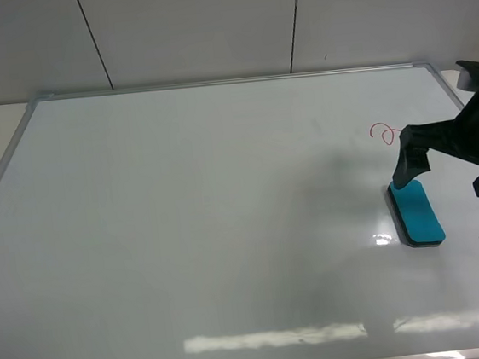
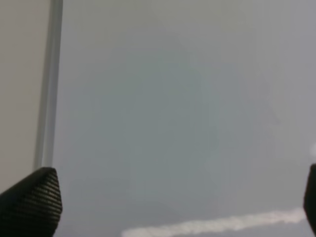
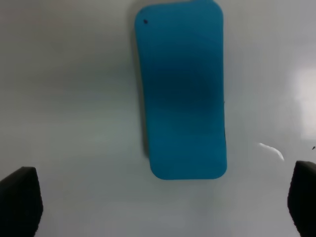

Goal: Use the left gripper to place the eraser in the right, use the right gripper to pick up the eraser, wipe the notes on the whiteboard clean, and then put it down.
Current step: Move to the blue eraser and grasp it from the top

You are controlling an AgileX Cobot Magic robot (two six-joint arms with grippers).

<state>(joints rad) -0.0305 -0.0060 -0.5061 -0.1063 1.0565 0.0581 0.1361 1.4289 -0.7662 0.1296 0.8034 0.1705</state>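
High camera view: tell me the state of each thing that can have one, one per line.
Teal-blue rounded-rectangular eraser: lying flat on the board, not gripped.
Small red marker notes: unwiped.
Large glossy white whiteboard: lying flat, marked by the notes near its right edge.
Black right gripper: open, empty, by the eraser's far end.
Black left gripper: open, empty, over bare board.

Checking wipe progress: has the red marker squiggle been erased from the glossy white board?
No, the red marker squiggle is plainly visible on the glossy white board, near the teal-blue block eraser.
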